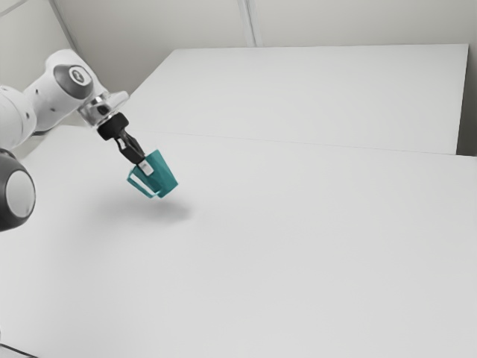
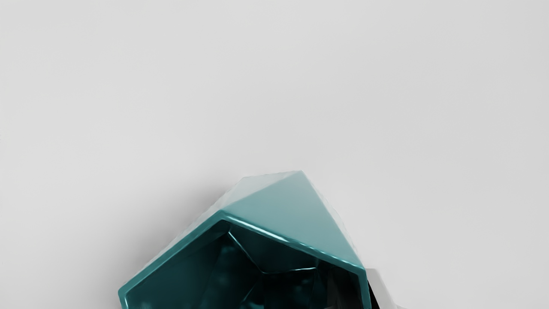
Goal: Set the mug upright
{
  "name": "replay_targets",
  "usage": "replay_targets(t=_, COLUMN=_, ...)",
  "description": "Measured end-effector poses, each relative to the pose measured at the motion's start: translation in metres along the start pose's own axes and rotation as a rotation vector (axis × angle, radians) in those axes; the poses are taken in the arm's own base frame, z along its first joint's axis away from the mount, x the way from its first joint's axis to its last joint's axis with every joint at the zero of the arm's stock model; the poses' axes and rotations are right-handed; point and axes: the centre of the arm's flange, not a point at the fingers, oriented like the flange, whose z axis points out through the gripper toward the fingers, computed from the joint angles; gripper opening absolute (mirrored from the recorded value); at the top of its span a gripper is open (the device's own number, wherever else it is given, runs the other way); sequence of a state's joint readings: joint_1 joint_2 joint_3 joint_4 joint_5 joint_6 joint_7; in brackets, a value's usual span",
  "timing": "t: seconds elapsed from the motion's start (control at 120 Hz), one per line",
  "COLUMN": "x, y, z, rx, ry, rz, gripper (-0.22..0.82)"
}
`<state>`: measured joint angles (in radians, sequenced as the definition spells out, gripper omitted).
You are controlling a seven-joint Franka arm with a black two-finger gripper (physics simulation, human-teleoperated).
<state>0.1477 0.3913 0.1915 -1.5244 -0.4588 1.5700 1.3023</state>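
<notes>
The teal mug [image 1: 162, 176] is in the air above the table [image 1: 298, 253], at about 9 o'clock from the middle of the exterior view. It is tilted rather than upright: its mouth faces roughly 10 or 11 o'clock, toward the hand, and its base points to about 4 or 5 o'clock. The handle [image 1: 140, 189] sits on the mug's 7 to 8 o'clock side. The gripper [image 1: 144, 162] has hold of the mug by its wall, with the fingers nearly together and only the wall's thickness between them. In the wrist view one dark finger [image 2: 339, 294] is inside the mug against the wall, while the other, with a pale part [image 2: 381, 285], is just outside the same wall. That view also looks into the dark, faceted hollow behind the angular rim. A soft shadow [image 1: 173, 213] lies on the table at about 5 o'clock from the mug, apart from it. The white arm [image 1: 56, 104] extends from the gripper toward 10 o'clock, and a pale panel [image 1: 320, 93] lies at 1 o'clock in the exterior view.
</notes>
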Motion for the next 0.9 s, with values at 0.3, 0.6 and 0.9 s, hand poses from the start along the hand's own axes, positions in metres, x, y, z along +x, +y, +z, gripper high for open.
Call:
replay_targets(t=0.3, x=0.055, y=0.011, z=0.059, rx=0.305, ry=-0.37, rz=0.164, gripper=-0.18)
replay_targets(t=0.6, x=0.095, y=0.03, z=0.076, rx=0.535, ry=-0.411, rz=0.273, gripper=-0.18)
replay_targets(t=0.9, x=0.106, y=0.023, z=0.088, rx=0.588, ry=-0.355, rz=0.244, gripper=-0.18)
